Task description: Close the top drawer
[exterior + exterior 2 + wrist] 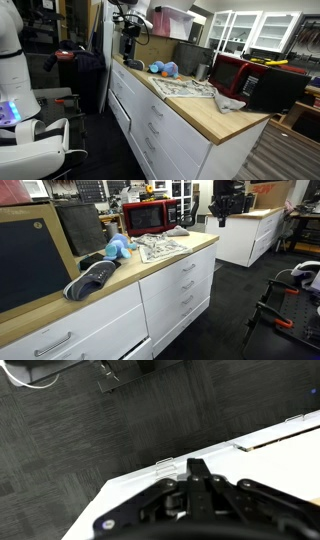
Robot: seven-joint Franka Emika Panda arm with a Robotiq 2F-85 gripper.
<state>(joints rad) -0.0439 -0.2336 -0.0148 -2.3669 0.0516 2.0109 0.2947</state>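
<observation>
In the wrist view my gripper [197, 464] is shut and holds nothing. It hangs over a flat white drawer front [140, 495] with a small handle [167, 461] at its edge. A thin strip of pale wood [272, 441] shows at the right, so the top drawer looks at most a crack open. In an exterior view the arm and gripper [128, 50] stand at the far end of the long white cabinet [150, 120]. A lower drawer sticks out slightly in both exterior views.
The wooden counter holds a red microwave [232, 72], newspaper [185, 89], a blue soft toy [163, 69] and a cloth [228, 101]. It also holds a dark shoe [92, 280]. Dark carpet [90, 430] lies in front. A white machine [25, 110] stands across the aisle.
</observation>
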